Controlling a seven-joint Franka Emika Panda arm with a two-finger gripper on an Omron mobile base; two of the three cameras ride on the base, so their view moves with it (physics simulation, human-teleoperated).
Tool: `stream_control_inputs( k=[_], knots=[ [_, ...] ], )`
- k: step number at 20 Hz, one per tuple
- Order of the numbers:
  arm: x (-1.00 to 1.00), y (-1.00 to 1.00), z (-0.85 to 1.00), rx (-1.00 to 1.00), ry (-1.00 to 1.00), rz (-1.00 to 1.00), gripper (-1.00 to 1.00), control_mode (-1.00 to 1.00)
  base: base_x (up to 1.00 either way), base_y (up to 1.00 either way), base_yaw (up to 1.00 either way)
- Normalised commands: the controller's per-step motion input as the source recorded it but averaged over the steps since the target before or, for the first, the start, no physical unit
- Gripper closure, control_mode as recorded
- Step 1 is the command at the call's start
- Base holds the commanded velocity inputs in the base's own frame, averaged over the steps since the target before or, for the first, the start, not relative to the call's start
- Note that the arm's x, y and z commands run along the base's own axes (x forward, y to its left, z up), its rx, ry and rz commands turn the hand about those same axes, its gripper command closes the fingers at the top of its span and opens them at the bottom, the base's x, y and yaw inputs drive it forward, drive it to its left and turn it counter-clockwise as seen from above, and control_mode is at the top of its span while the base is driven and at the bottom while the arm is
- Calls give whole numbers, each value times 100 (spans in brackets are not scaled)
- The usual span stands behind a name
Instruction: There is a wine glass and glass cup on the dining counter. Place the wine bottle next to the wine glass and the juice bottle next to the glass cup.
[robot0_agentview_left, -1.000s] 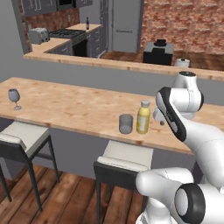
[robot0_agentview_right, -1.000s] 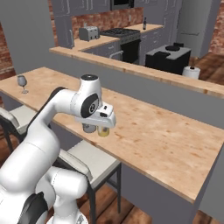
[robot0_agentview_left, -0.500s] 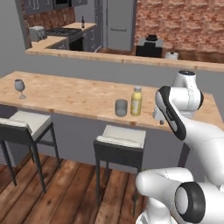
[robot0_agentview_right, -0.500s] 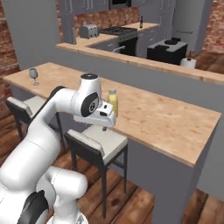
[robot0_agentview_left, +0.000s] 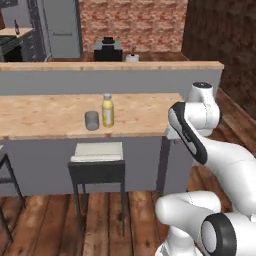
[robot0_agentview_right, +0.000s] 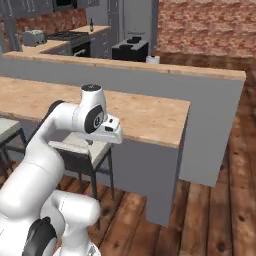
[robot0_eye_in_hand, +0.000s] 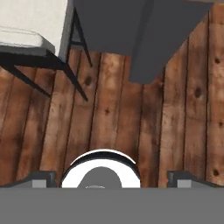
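Juice bottle upright on the dining surface, toward its right half and a little back from the near edge. Yellow body, pale cap, light label. Just beside it on the left, a short grey glass cup, near but whether touching cannot be told. Nothing else on the light-wood top within the left base view. Below that edge, a stool with a pale cushion and thin dark legs, tucked against the grey panel.

Arm folded off the right end of the surface, wrist held low beside the end of the slab and pointed down at the floor. Pincer spread wide, two dark tips set far apart at the bottom of the hand view, nothing between them. Under it in that view: brown wooden floorboards, the foot of a grey panel leg, and one corner of the pale stool cushion with its dark legs.

From the right base view, the same arm bent in front of the surface's end, the slab corner just past it. Behind, a higher wood-topped ledge on a grey wall, a brick wall beyond, and a toaster and a stove on the far kitchen counter. Small dark bottle far back on that counter, too small to identify.
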Motion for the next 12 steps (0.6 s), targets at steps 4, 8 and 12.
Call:
stream_control_inputs(
  k=[4, 8, 12],
  knots=[
    [0, 0, 0, 0, 0, 0, -100, 100, 0, 7, -100],
    [0, 0, 0, 0, 0, 0, -100, 100, 0, 7, -100],
    [0, 0, 0, 0, 0, 0, -100, 100, 0, 6, -100]
  ],
)
